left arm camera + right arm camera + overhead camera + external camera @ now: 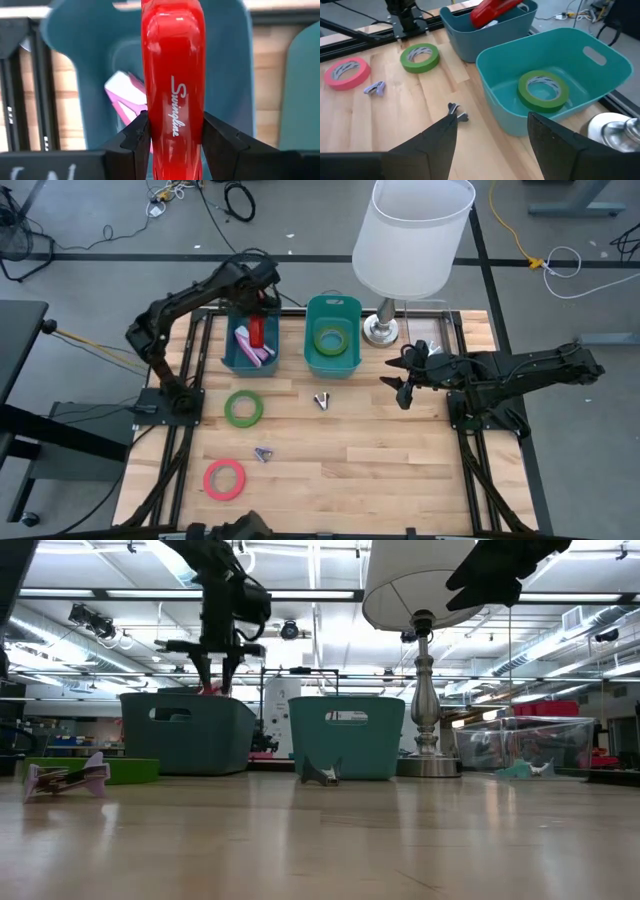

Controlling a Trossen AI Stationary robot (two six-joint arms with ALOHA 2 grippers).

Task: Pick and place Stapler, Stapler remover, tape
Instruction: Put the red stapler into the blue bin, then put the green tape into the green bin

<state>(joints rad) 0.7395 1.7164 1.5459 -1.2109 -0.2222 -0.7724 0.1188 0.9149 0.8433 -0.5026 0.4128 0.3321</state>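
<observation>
Two bins (249, 352) side by side behind loose tape rolls (243, 408).

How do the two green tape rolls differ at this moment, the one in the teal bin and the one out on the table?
The green roll in the teal bin is already sorted, resting on the bin's floor; the green roll on the table lies loose on the bare wood, near the blue bin. The binned roll sits close to the open right pincer; the table roll lies farther off, nearer the pink roll. Both lie flat, and no pincer touches either.
</observation>
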